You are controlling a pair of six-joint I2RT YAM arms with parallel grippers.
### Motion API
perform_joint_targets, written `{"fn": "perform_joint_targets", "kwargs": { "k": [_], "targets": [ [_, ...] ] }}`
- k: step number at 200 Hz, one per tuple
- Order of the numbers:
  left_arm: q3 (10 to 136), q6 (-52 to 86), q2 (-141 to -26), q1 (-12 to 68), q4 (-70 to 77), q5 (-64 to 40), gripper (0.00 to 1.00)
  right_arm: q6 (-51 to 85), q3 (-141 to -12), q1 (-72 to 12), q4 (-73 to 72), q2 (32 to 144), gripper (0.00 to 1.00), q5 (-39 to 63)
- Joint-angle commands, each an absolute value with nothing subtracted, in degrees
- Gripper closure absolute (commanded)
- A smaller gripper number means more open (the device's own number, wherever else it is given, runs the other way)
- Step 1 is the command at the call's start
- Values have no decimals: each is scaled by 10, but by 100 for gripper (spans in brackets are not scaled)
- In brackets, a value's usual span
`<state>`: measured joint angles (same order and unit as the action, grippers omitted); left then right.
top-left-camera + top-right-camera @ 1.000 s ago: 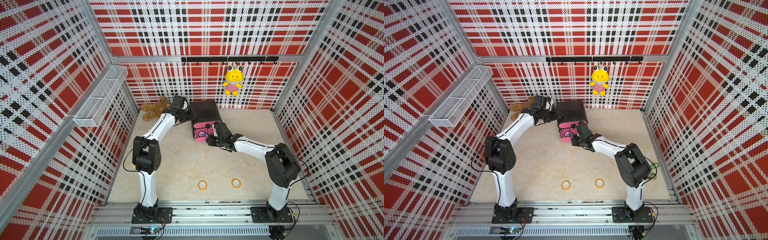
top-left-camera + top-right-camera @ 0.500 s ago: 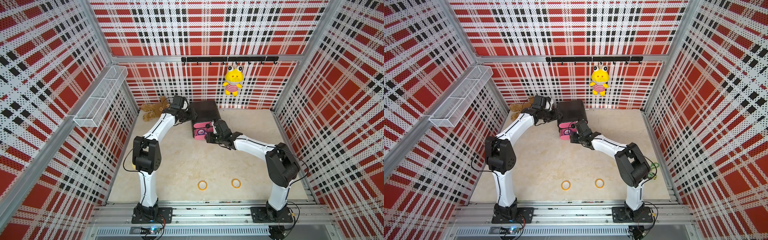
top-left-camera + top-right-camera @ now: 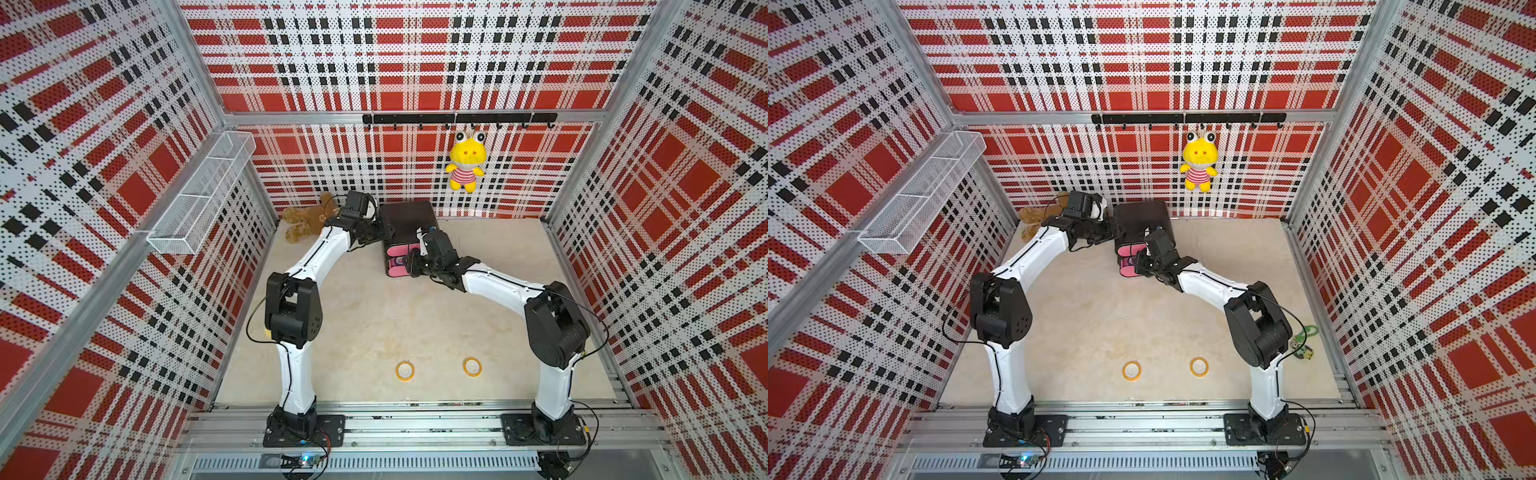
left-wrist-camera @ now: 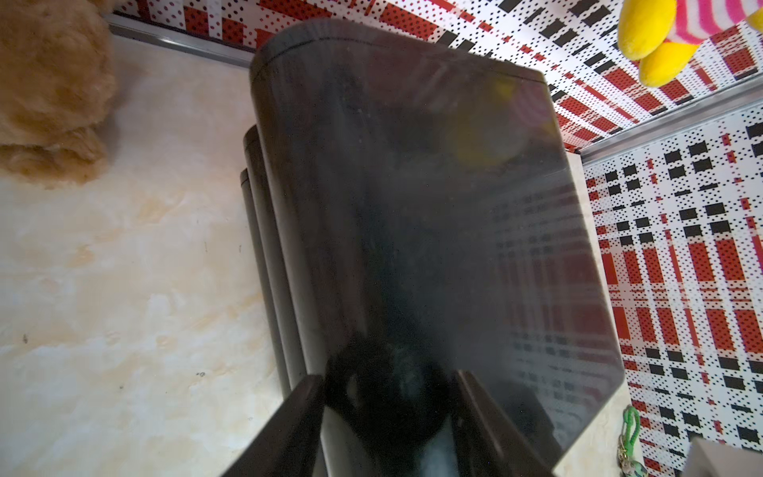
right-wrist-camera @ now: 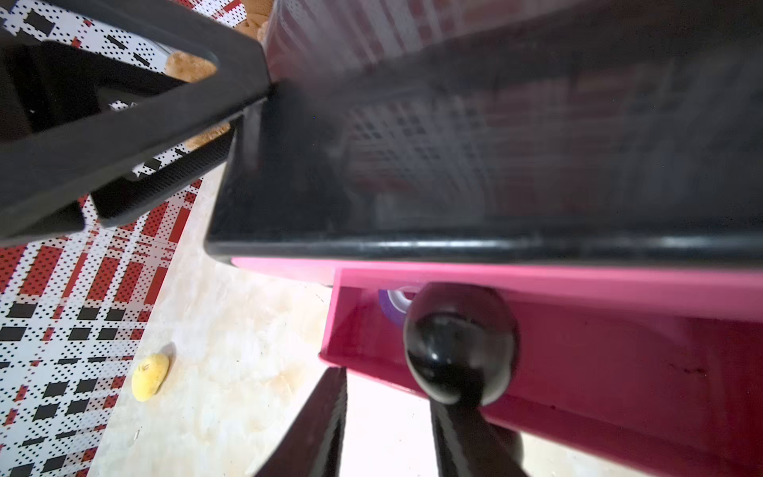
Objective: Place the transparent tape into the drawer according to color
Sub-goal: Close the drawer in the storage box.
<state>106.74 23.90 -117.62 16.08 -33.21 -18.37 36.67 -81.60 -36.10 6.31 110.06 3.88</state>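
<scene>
**A:** What is shown in both top views?

**B:** A black chest (image 3: 409, 218) (image 3: 1140, 218) is seen at the back of the counter (image 3: 374, 324), near the wall. A lower drawer (image 3: 395, 272) is seen standing part way out, and a purple tape ring (image 3: 398, 261) is seen lying in it. Two orange tape rings (image 3: 405, 370) (image 3: 472, 367) are laid flat near the counter's front edge, well apart from the chest (and a little apart from each other).

**A:** And the arms?

**B:** The left hand (image 3: 384, 232) is placed at the chest's upper corner on the robot's left. The right hand (image 3: 409, 266) is held at the pink drawer fronts. A teddy bear (image 3: 305, 220) is seen by the back wall, and a yellow plush toy (image 3: 465, 164) is hung above.

**A:** What is given by the left wrist view?

**B:** The frame is mostly filled by the chest's (image 4: 413, 206) glossy top. The left hand (image 4: 388, 376) is seen with a narrow gap, but a dark blurred shape lies in it, so a grip cannot be told.

**A:** And the right wrist view?

**B:** The right hand (image 5: 388, 384) is narrowly parted. Bare counter is seen between its fingers (image 5: 322, 425) and nothing is held. A round black knob (image 5: 460, 342) is seen just over one finger (contact cannot be confirmed). The purple tape ring (image 5: 390, 307) is partly hidden behind that knob, inside the open drawer. The left hand (image 5: 243, 119) is seen set against the chest's corner.
</scene>
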Motion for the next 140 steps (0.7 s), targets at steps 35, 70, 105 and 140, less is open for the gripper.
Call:
{"fn": "perform_joint_targets", "kwargs": {
  "k": [35,70,105,140],
  "targets": [
    [1049,225,-1202,166,-367,-195,45,362,-750,-367,69,1018,52,40],
    [1050,226,-1203,166,-367,-196,45,367,-725,-367,77,1002,51,44],
    [1053,227,-1204,166,-367,-197,45,370,-723,-367,91,1008,51,48],
    [1055,226,-1205,166,-367,-198,45,371,-719,-367,95,1020,51,50]
  ]
}}
